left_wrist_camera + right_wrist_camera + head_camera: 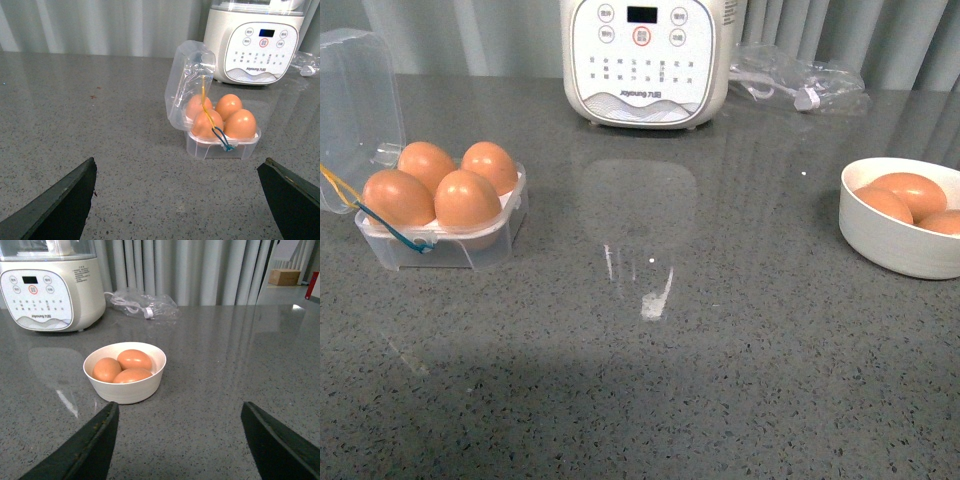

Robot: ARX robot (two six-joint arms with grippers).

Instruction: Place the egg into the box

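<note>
The clear plastic box [440,240] stands at the table's left with its lid [355,95] open; several orange-brown eggs fill its tray, the front right one being an egg [467,198]. It shows in the left wrist view too, the box [220,145] ahead of my open, empty left gripper [177,200]. A white bowl [890,245] at the right holds three brown eggs [134,359]. My open, empty right gripper [177,440] is short of that bowl [125,387]. Neither gripper shows in the front view.
A white kitchen appliance [645,60] with a button panel stands at the back middle. A clear plastic bag with a cable [800,85] lies at the back right. Grey curtains hang behind the grey speckled table [650,400].
</note>
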